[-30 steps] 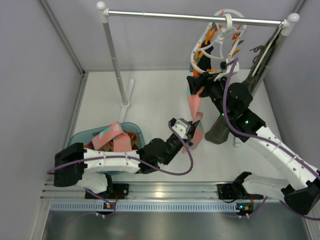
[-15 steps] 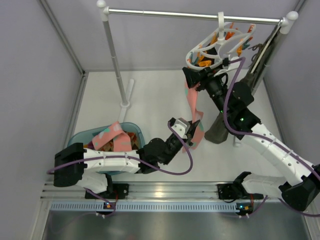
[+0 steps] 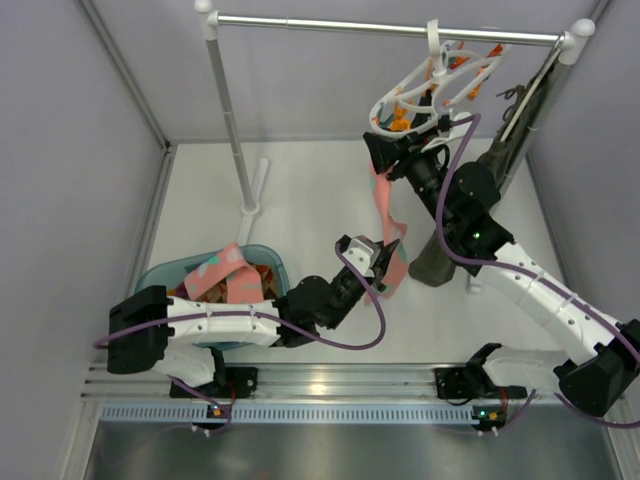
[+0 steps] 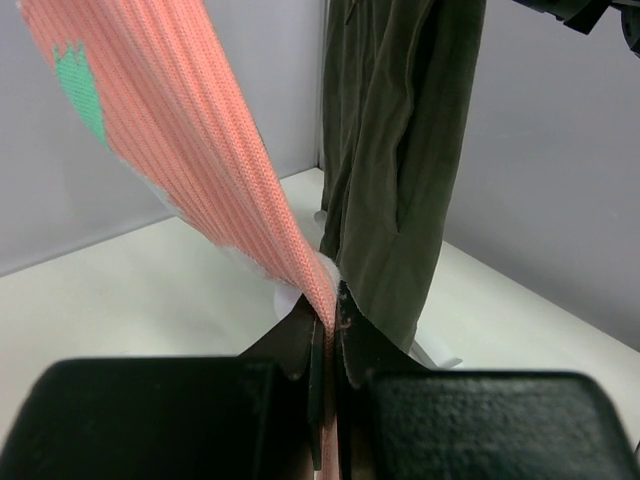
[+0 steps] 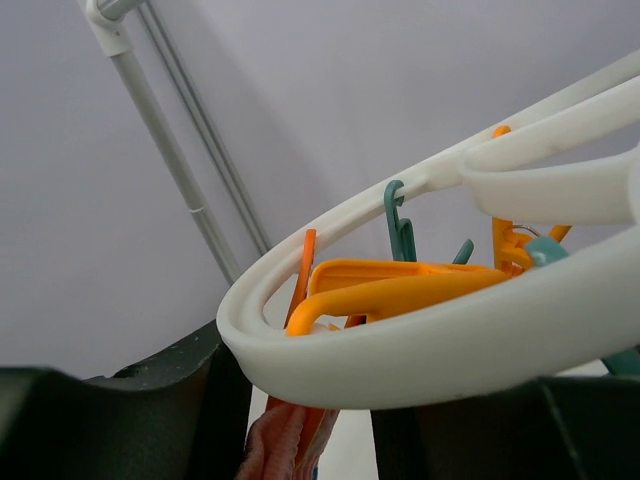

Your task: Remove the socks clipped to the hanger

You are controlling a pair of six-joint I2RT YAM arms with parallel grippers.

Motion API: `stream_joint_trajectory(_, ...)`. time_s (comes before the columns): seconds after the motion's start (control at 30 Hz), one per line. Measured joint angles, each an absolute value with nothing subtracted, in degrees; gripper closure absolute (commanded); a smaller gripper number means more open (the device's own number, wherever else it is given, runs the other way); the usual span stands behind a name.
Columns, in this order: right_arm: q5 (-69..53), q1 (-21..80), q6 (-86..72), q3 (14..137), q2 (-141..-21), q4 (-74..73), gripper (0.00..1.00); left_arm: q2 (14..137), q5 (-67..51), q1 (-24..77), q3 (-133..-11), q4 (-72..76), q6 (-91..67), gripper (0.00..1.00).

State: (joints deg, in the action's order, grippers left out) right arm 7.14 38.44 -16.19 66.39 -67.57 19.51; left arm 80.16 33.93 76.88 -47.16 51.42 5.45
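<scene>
The white oval hanger (image 3: pixel 440 85) hangs tilted from the rail, its orange and teal clips showing. One pink sock (image 3: pixel 382 205) with teal patches stretches down from an orange clip (image 5: pixel 400 285) at the hanger's low end. My left gripper (image 3: pixel 388 255) is shut on the sock's middle; in the left wrist view the sock (image 4: pixel 200 130) runs straight into the left gripper (image 4: pixel 330 300). My right gripper (image 3: pixel 383 152) is at that clip. In its wrist view the right gripper (image 5: pixel 310 420) stands open, jaws either side of the clip and sock top, behind the hanger's rim (image 5: pixel 450 350).
A long olive garment (image 3: pixel 440 255) hangs at the right, close behind the sock (image 4: pixel 400 150). A teal basket (image 3: pixel 160 275) at the left holds pink socks (image 3: pixel 225 275). The rail (image 3: pixel 350 27) rests on a white post (image 3: pixel 228 110). Grey walls close in both sides.
The hanger has swung up and lies flatter. My right gripper moved up and left with it, its jaws narrowing round the clip. The left arm kept still, holding the sock.
</scene>
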Motion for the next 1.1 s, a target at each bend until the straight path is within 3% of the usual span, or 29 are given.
stream_joint_trajectory(0.13,6.85,38.37,-16.12,66.39,-67.57,19.75,0.88,80.16,34.7,76.86,-47.0,51.44,5.48,1.0)
stream_joint_trajectory(0.47,6.13,38.06,-16.1,65.01,-67.09,20.25,0.96,77.28,39.13,72.84,-38.28,53.23,1.5,1.0)
stream_joint_trajectory(0.63,5.78,37.95,-16.08,64.79,-66.92,20.29,0.88,75.61,40.1,72.05,-36.95,53.52,0.54,1.0)
stream_joint_trajectory(0.8,4.51,37.95,-15.46,64.79,-66.81,19.64,0.67,75.48,40.58,72.05,-36.95,53.56,0.8,1.0)
stream_joint_trajectory(0.9,3.97,37.91,-15.07,64.79,-66.78,19.27,0.69,75.48,40.97,72.05,-36.95,53.56,1.08,1.0)
stream_joint_trajectory(1.1,3.09,37.45,-14.72,64.79,-66.76,19.25,0.86,75.48,40.95,72.05,-36.95,53.56,1.17,1.0)
